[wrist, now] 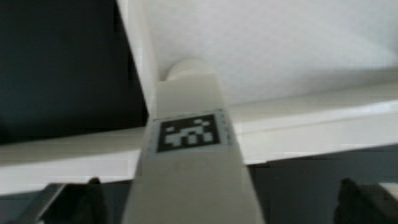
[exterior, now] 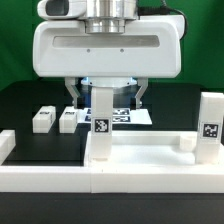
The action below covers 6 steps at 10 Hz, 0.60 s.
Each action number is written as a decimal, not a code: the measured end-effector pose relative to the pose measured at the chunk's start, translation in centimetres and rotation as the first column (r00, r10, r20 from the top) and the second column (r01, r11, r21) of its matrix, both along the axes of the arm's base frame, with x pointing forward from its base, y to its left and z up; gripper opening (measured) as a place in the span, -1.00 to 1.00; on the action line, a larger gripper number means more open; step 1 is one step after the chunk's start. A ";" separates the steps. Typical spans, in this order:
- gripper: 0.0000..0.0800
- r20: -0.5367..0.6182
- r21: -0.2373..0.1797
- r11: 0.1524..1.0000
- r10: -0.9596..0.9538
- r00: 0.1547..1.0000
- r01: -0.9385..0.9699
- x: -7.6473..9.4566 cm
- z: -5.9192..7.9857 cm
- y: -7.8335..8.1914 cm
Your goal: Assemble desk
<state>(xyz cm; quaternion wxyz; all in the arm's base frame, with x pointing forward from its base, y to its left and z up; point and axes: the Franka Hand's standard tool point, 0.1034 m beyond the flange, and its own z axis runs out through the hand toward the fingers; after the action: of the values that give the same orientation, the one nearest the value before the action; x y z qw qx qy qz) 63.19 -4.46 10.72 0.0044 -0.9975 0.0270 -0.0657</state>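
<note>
The white desk tabletop (exterior: 150, 150) lies at the front of the exterior view. One white leg (exterior: 101, 125) stands upright at its left corner with a tag facing the camera, and another leg (exterior: 210, 125) stands at its right corner. My gripper (exterior: 106, 97) hangs over the left leg, open, one finger on each side and apart from it. In the wrist view that leg (wrist: 192, 150) runs up between my dark fingertips (wrist: 75, 200), with the gripper (wrist: 217, 205) wide around it and the tabletop (wrist: 267, 50) beyond. Two loose legs (exterior: 43, 119) (exterior: 68, 118) lie on the black table at the left.
The marker board (exterior: 128, 115) lies flat behind the gripper. A long low white rail (exterior: 40, 178) runs along the front edge, with a short piece (exterior: 6, 145) turning back at the exterior view's left. A green backdrop stands behind.
</note>
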 end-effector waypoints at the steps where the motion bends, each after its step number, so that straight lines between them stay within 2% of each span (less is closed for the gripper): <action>1: 0.62 -0.001 -0.010 0.997 0.073 0.997 -0.073 -0.1 0.0 -0.2; 2: 0.56 -0.001 -0.015 0.994 0.108 0.994 -0.108 -0.1 0.0 -0.3; 3: 0.14 -0.001 -0.015 0.994 0.109 0.994 -0.109 -0.1 0.0 -0.3; 4: 0.14 -0.001 -0.015 0.994 0.108 0.994 -0.108 -0.1 0.0 -0.3; 5: -0.26 -0.001 -0.015 0.994 0.108 0.994 -0.108 -0.1 0.0 -0.3; 6: -0.28 -0.001 -0.014 0.994 0.108 0.994 -0.108 -0.1 0.0 -0.3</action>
<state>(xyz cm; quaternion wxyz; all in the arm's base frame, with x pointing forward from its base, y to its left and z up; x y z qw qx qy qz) 63.12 -4.72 10.67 0.0007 -0.9975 -0.0274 -0.0654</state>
